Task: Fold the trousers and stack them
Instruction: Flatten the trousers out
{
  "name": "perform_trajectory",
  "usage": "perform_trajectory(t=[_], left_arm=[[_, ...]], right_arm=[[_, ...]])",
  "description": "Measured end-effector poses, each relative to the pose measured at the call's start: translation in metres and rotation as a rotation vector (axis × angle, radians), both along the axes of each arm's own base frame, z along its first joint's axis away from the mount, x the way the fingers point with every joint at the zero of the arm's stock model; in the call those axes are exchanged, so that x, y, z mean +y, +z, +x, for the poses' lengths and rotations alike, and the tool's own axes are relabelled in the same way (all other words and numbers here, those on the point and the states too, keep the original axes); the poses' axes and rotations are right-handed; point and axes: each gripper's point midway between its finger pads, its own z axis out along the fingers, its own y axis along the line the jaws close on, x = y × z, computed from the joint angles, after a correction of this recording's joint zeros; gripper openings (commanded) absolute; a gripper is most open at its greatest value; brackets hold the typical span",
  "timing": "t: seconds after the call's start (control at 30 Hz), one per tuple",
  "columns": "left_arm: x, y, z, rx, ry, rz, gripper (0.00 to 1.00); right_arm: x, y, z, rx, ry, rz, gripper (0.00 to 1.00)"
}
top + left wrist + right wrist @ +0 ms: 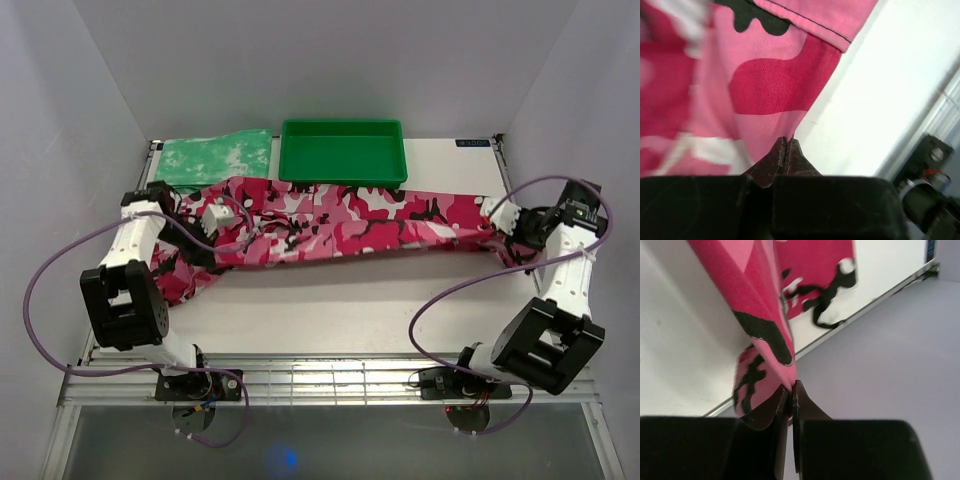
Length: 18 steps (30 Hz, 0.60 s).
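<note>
Trousers (340,225) seen whole only overhead.

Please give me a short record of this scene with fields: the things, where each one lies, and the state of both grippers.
trousers: pink camouflage, spread lengthwise across the table
left gripper: shut on the trousers' left end
right gripper: shut on the trousers' right end
green tray: back centre, empty
folded cloth: green-and-white, back left, beside the tray

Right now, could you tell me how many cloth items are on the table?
2: the trousers stretched across the middle, and a folded green-and-white cloth at the far left; more could hide beneath.
</note>
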Motion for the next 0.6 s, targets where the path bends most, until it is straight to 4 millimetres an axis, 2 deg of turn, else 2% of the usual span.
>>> perform_trajectory(t=[0.07,0.1,0.13,0.17,0.2,0.23,0.27,0.3,0.33,0.37,0.47,0.6], left_arm=[[-0.005,-0.02,-0.044,0.065,-0.077,0.019,0.0],[-0.007,-0.028,-0.06,0.086,-0.103,0.023,0.0],[-0.008,-0.037,-0.08,0.124,-0.133,0.026,0.0],[-0.01,-0.044,-0.097,0.156,-0.159,0.025,0.05],[-0.01,-0.051,-0.111,0.178,-0.181,0.025,0.13],[-0.011,-0.055,-0.12,0.188,-0.198,0.026,0.25],[-0.011,-0.059,-0.128,0.201,-0.214,0.031,0.45],[-0.008,-0.06,-0.132,0.209,-0.228,0.048,0.52],[-0.006,-0.06,-0.133,0.212,-0.228,0.059,0.64],[-0.005,-0.06,-0.132,0.203,-0.229,0.07,0.71],[0.0,-0.049,-0.12,0.167,-0.205,0.096,0.73],[0.007,-0.01,-0.085,0.037,-0.108,0.108,0.74]], right_arm=[[-0.015,-0.026,-0.028,0.036,0.009,-0.034,0.08],[-0.021,-0.041,-0.041,0.068,0.011,-0.04,0.08],[-0.024,-0.051,-0.05,0.091,0.013,-0.038,0.08],[-0.028,-0.068,-0.059,0.128,0.018,-0.033,0.08],[-0.029,-0.076,-0.064,0.15,0.025,-0.032,0.14],[-0.03,-0.086,-0.068,0.174,0.034,-0.032,0.43],[-0.031,-0.093,-0.071,0.194,0.037,-0.037,0.62],[-0.034,-0.097,-0.073,0.207,0.041,-0.056,0.83],[-0.039,-0.099,-0.074,0.213,0.038,-0.079,0.97],[-0.043,-0.099,-0.073,0.211,0.047,-0.101,0.96],[-0.048,-0.096,-0.072,0.205,0.054,-0.14,0.93],[-0.052,-0.089,-0.073,0.213,0.052,-0.161,0.9]])
